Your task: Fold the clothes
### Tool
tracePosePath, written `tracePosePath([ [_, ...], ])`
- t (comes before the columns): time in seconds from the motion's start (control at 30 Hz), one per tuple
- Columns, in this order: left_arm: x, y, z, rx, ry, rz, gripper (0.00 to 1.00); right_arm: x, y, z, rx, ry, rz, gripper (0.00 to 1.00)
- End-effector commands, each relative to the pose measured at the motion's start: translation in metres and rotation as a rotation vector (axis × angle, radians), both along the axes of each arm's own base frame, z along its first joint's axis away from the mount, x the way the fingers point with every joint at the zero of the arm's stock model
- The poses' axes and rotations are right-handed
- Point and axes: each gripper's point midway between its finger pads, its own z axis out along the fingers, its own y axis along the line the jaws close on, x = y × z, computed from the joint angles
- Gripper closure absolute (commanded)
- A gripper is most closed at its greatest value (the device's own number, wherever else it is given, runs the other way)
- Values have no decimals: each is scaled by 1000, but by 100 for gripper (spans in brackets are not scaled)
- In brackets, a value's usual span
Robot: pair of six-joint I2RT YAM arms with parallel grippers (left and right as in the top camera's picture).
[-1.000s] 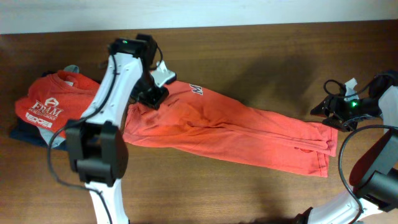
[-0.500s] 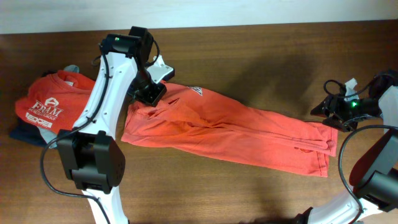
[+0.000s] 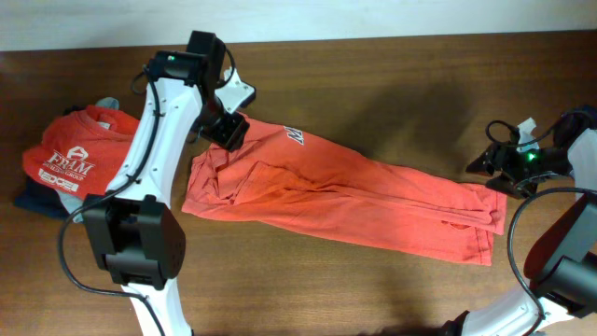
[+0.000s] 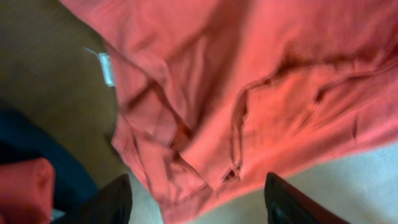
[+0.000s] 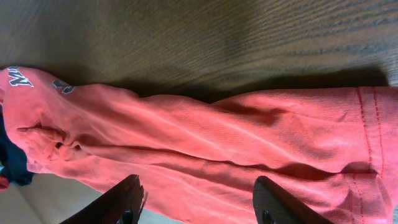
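The coral-red T-shirt (image 3: 354, 191) lies stretched in a long rumpled band across the table, its navy lettering (image 3: 296, 137) showing near the left end. My left gripper (image 3: 229, 131) hovers open over that bunched left end (image 4: 205, 124), with nothing between its fingers (image 4: 112, 202). My right gripper (image 3: 478, 166) stands open just beyond the shirt's hem (image 5: 373, 143) at the right; its fingers (image 5: 280, 202) are spread above the cloth and grip nothing. The other clothes are piled at the far left: a red tee with white FRAM print (image 3: 70, 154) on top of navy (image 3: 33, 201) and grey (image 3: 107, 105) garments.
The wooden table's back edge (image 3: 373, 39) meets a white wall. The left arm (image 3: 154, 140) reaches from the front edge over the gap between pile and shirt. The right arm (image 3: 560, 261) curves up along the right side.
My left gripper opened and let go of the shirt's left end, which dropped onto the table. It moved slightly towards the back. The right arm stayed in place.
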Motion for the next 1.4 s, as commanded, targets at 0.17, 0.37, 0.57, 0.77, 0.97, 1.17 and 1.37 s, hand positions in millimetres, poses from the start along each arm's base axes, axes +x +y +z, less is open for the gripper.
tracePosePath([
  [0.17,12,-9,-23,-66,29,24,34,0,-1,7,-13,-7,8,12],
  [0.37,1,-31,-61,-166,172,13,56,-1,1,7,-6,1,5,16],
  [0.57,-8,-54,-64,-181,188,-61,82,-1,1,7,-5,3,5,16],
  [0.77,-5,-63,-96,-113,204,-95,99,-2,1,7,-4,4,5,17],
  [0.97,-3,-63,-117,-109,229,-92,99,-2,1,7,-4,4,5,18],
  [1.17,-16,-66,-116,-101,274,-102,99,-2,1,7,-4,4,5,19],
  [1.37,-74,-68,-103,-44,501,-112,99,-2,1,7,-4,3,5,19],
])
